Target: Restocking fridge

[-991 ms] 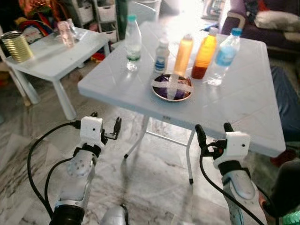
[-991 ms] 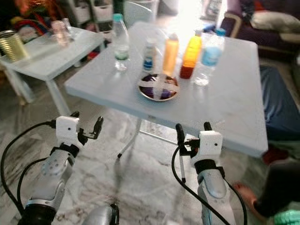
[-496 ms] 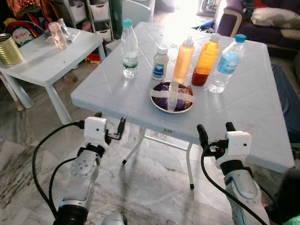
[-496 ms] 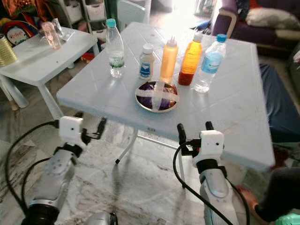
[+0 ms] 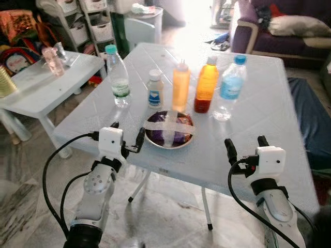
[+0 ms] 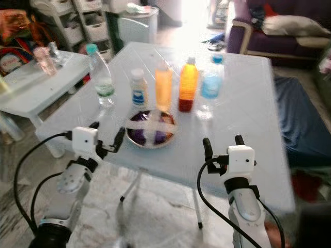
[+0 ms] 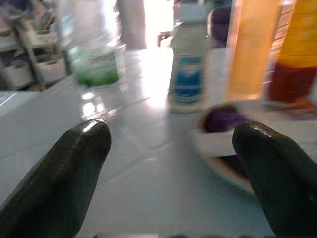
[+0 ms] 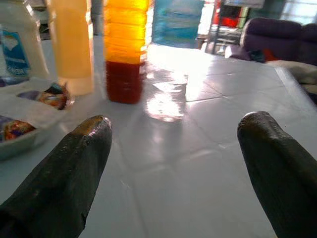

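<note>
Both claws are now over the worktop (image 5: 258,111) edge, left claw (image 5: 126,134) and right claw (image 5: 245,147) spread, near the bowl (image 5: 169,129).

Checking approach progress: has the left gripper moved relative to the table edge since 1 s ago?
Yes. The left gripper now reaches over the white table's near edge, beside the taped bowl; earlier it hung short of that edge.

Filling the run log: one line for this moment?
phase: at table | left gripper: open, empty, near taped bowl | right gripper: open, empty | five bottles untouched
</note>
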Tool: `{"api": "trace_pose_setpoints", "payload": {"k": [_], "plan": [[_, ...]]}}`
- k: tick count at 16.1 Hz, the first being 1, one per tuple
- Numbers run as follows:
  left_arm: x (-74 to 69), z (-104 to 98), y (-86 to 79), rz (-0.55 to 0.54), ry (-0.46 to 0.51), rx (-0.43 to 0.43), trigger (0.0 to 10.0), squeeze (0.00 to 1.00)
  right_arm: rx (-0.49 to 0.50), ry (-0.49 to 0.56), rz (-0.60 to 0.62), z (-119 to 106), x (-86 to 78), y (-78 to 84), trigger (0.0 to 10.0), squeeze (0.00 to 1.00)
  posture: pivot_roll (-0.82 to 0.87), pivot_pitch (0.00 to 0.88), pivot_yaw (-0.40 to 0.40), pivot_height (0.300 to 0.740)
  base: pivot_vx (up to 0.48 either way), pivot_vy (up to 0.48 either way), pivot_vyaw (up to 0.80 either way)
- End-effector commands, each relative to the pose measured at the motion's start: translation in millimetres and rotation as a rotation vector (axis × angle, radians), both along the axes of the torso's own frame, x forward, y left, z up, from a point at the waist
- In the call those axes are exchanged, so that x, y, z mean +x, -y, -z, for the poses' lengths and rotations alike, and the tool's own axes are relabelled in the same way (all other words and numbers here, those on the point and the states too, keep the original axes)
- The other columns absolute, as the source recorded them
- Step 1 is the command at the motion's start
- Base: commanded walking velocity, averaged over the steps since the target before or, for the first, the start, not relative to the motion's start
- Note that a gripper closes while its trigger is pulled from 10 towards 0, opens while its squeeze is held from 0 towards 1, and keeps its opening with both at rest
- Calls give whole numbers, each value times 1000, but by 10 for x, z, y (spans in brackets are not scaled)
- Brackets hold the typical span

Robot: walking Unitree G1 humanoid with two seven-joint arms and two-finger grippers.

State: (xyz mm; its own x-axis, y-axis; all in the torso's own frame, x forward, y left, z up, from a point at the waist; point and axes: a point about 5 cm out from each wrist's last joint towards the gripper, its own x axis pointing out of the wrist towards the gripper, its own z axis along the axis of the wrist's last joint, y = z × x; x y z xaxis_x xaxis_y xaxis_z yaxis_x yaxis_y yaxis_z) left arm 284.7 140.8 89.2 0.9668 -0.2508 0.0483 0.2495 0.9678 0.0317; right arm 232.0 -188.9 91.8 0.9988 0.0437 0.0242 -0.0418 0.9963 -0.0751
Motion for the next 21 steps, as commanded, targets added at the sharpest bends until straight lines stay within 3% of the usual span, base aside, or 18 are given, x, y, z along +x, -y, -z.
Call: {"api": "trace_pose_setpoints", "payload": {"k": [1,3,13,16,21], "plan": [[-5,5,-61,-20,-3,5,10000,0,15,11,-17,-18,5,-83,10000,0,2,47,-6,740,0,0,0],[-1,7,-92,-29,-9,3,10000,0,19,12,-27,-13,-1,-103,10000,0,2,47,-6,740,0,0,0],[-14,-13,-15,3,16,20,10000,0,-20,13,-8,-3,-3,-63,10000,0,6,51,-7,740,0,459,0],[-23,-10,-6,3,15,18,10000,0,-18,12,-7,-3,-7,-63,10000,0,7,54,-8,740,0,0,0],[-43,10,-2,-1,4,24,10000,0,-29,15,67,-51,98,72,10000,0,12,61,-6,740,0,0,0]]}}
